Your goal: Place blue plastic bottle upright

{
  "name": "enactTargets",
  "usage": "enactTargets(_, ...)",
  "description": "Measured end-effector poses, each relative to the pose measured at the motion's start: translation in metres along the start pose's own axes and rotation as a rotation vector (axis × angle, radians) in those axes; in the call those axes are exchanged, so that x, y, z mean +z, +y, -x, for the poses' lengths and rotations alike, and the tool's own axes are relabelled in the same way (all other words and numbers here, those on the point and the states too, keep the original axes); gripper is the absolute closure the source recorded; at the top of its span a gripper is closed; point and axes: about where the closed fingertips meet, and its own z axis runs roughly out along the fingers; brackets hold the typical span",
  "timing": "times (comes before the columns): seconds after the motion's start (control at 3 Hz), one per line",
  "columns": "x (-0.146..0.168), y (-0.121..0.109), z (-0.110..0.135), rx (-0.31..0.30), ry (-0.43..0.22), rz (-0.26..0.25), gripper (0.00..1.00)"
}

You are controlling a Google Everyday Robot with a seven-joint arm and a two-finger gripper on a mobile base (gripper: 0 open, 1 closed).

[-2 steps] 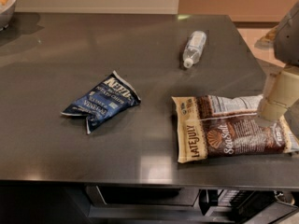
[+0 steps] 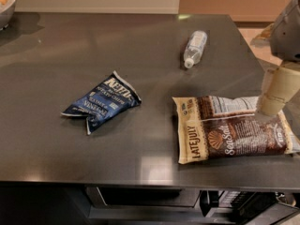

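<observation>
The dark grey metal table (image 2: 56,139) is carrying everything. The biggest item, a brown "Late July" chip bag (image 2: 225,135), is lying flat front-R. A crinkled dark blue chip bag (image 2: 101,102) is lying centre-L, well apart from it. The beige gripper (image 2: 274,93) is hanging at the R edge over the brown bag's far end; can't tell whether its jaws are spread or pressed together. The small clear plastic bottle (image 2: 195,48) w/ white cap is lying on its side toward the back, well apart from the gripper. Vs. a moment ago nothing is really changing: bottle unmoved, gripper barely drifting. So the task is prob. only starting, w/ reach, grasp and tipping upright all remaining.
</observation>
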Motion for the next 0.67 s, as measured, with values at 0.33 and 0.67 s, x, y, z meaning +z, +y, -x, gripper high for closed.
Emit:
enactTargets(0.33, 0.015, -0.032, 0.004, -0.082, -0.016, 0.021, 0.0)
enactTargets(0.67, 0.031, -0.068, 0.009, -0.14, -0.026, 0.015, 0.0)
